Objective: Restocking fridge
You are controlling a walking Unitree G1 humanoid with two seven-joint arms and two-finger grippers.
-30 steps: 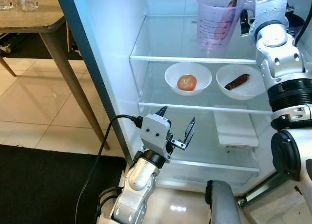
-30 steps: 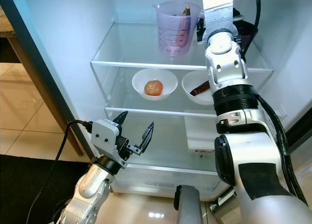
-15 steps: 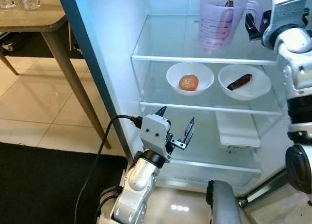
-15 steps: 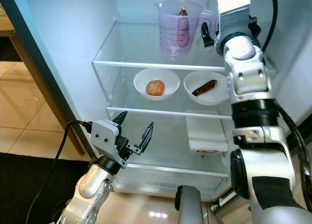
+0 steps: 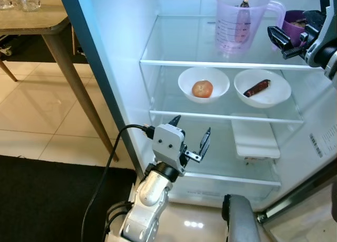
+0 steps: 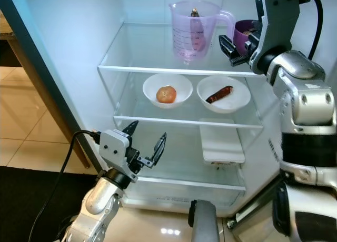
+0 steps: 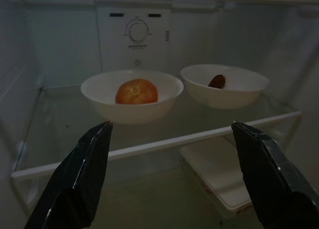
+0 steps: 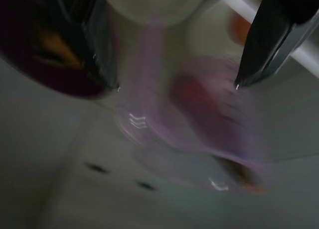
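Observation:
The fridge stands open before me. A purple measuring jug point(image 5: 239, 22) with a dark vegetable in it stands on the top shelf, and a dark purple bowl point(image 5: 295, 29) sits right of it. My right gripper point(image 5: 277, 43) hangs open just right of the jug's handle, holding nothing; its wrist view shows the jug point(image 8: 199, 119) blurred. On the middle shelf, one white bowl point(image 5: 184, 83) holds an orange round fruit point(image 5: 202, 88) and another white bowl point(image 5: 274, 94) holds a brown sausage-like piece point(image 5: 256, 88). My left gripper point(image 5: 193, 123) is open and empty in front of the lower shelf.
A white flat tray point(image 5: 255, 139) lies on the lower shelf. The blue fridge edge point(image 5: 89, 68) and a wooden table point(image 5: 31, 21) stand to the left, with a black rug point(image 5: 42, 200) on the tiled floor. A grey post point(image 5: 239, 221) rises at the bottom.
My right arm has swung out to the right, uncovering part of the right white bowl, and its gripper has drawn back from the jug's handle. The left gripper has not moved.

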